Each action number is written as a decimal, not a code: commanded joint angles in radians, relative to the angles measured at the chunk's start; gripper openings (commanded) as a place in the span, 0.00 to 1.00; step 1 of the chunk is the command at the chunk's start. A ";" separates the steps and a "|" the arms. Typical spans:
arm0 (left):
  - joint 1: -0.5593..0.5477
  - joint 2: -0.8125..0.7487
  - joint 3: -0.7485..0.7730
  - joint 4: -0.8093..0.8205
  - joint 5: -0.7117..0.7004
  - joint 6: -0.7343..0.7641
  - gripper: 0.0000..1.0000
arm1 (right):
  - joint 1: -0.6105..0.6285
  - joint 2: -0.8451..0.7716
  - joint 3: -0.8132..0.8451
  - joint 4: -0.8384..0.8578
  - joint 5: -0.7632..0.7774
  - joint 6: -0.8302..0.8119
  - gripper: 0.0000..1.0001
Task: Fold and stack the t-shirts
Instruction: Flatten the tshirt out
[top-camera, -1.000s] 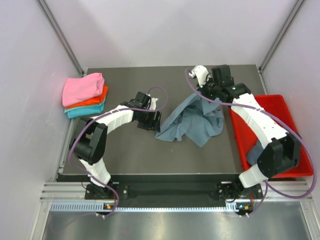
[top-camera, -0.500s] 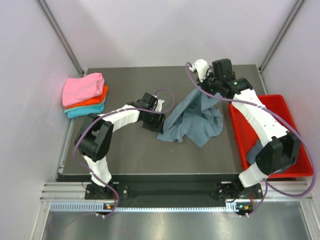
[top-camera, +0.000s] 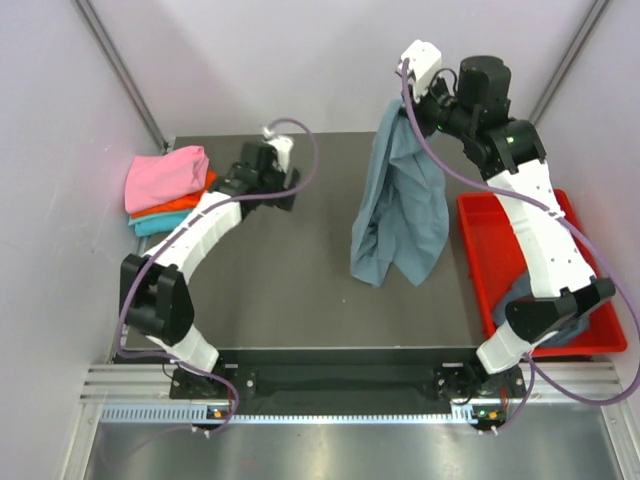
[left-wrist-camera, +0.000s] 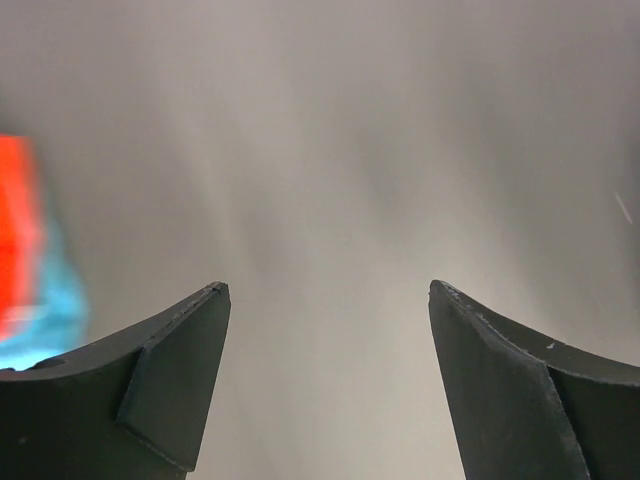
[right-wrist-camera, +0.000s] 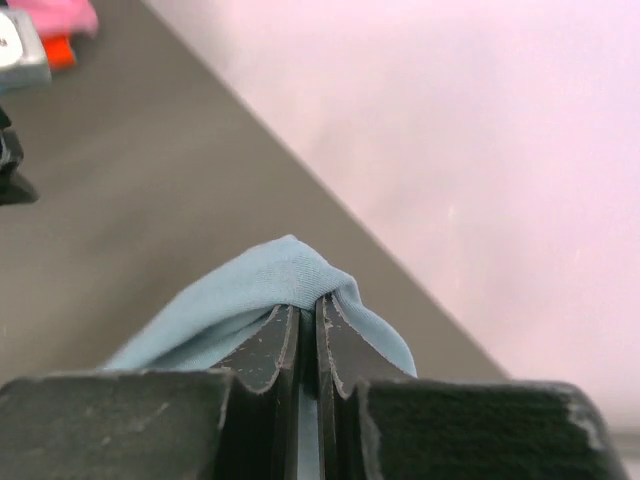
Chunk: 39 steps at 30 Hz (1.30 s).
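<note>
At the far left of the table (top-camera: 280, 300) I saw the stack (top-camera: 167, 190) of folded shirts: pink on top, orange under it, teal at the bottom. In the left wrist view it was only a blur of orange and teal at the left edge.

Just right of the stack, the left gripper (top-camera: 285, 195) hung over bare table with its jaws spread wide and nothing between them. The wrist view showed both fingers (left-wrist-camera: 165, 380) far apart above the grey surface. The gripper was near the stack but not touching it.

Right of centre, a blue-grey shirt (top-camera: 398, 210) hung in a long crumpled drape from the right gripper (top-camera: 410, 98), which was high up near the back wall. Its jaws were pressed tight together on a fold of the cloth, which bulged out over the fingertips in the right wrist view. I could not tell whether the shirt's lower end touched the table.

At the far right sat the red tray (top-camera: 500, 250), with more blue-grey cloth (top-camera: 517, 293) in it, partly hidden behind the right arm.
</note>
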 joint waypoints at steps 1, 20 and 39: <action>0.102 -0.064 0.068 0.061 -0.095 0.033 0.86 | 0.066 0.062 0.159 0.099 -0.059 0.043 0.00; 0.193 -0.236 -0.139 0.047 0.005 -0.026 0.84 | 0.226 0.130 0.408 0.618 0.166 0.041 0.00; 0.190 -0.240 -0.198 0.005 0.217 -0.044 0.81 | 0.006 -0.099 -0.560 0.388 0.338 -0.042 0.00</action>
